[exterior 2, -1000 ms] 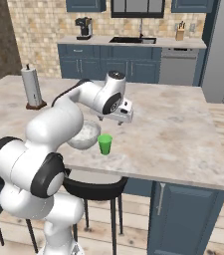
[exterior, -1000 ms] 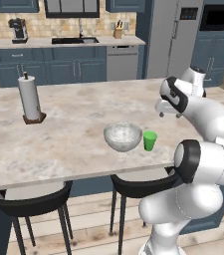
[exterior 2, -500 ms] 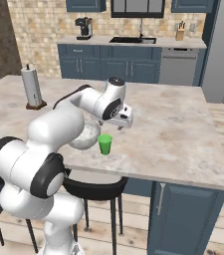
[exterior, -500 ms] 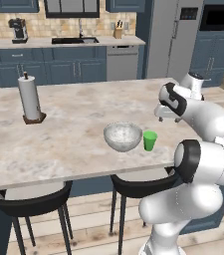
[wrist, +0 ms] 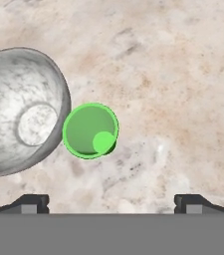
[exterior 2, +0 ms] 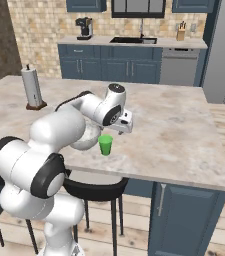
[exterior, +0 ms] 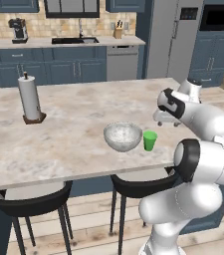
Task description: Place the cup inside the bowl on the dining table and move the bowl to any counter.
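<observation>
The small green cup (exterior: pixel 150 140) stands upright on the dining table (exterior: pixel 68 149), just right of the speckled grey-white bowl (exterior: pixel 122 136) and almost touching it. My gripper (exterior: pixel 165 118) hangs open above the table, a little beyond and to the right of the cup, pointing down. Seen from the right base, the gripper (exterior 2: pixel 122 125) is just above the cup (exterior 2: pixel 105 145), and my arm hides part of the bowl (exterior 2: pixel 86 140). Looking down from the hand, the empty cup (wrist: pixel 90 130) sits beside the bowl's rim (wrist: pixel 21 109), ahead of my spread fingertips (wrist: pixel 32 201).
A paper towel roll (exterior: pixel 30 98) stands on the table's far left. Black stools (exterior: pixel 31 200) are tucked under the near edge. The counter (exterior: pixel 44 44) over blue cabinets runs along the back wall with a sink, a coffee machine (exterior: pixel 18 29) and a knife block (exterior: pixel 117 33).
My hand has come down and slightly nearer, closing the height above the cup. Its jaws stayed wide. Cup and bowl have not moved.
</observation>
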Controlling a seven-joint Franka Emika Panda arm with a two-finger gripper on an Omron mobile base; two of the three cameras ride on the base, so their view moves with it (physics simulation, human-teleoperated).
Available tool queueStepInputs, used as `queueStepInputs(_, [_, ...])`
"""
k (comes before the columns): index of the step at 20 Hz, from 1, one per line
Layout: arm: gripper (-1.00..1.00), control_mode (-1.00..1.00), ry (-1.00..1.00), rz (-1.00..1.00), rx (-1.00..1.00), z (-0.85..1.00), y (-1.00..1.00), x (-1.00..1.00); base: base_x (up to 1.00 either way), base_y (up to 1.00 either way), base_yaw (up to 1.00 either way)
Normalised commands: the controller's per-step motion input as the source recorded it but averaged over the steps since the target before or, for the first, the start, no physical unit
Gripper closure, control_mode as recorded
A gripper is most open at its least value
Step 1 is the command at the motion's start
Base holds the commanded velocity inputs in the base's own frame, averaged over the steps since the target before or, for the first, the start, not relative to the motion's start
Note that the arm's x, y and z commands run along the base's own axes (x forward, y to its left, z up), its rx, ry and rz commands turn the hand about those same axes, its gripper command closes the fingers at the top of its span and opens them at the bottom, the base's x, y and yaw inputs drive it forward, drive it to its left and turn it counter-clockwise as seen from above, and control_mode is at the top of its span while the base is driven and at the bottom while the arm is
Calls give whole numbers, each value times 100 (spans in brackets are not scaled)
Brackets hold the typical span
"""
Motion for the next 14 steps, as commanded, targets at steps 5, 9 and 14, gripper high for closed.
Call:
queueStepInputs(5, [-100, -100, 0, 0, 0, -7, 0, 19, 0, 0, 0])
queueStepInputs(9, [-100, -100, 0, 0, 0, 0, 1, 19, 0, 0, 0])
queueStepInputs(14, [-100, -100, 0, 0, 0, 0, 1, 14, 0, 0, 0])
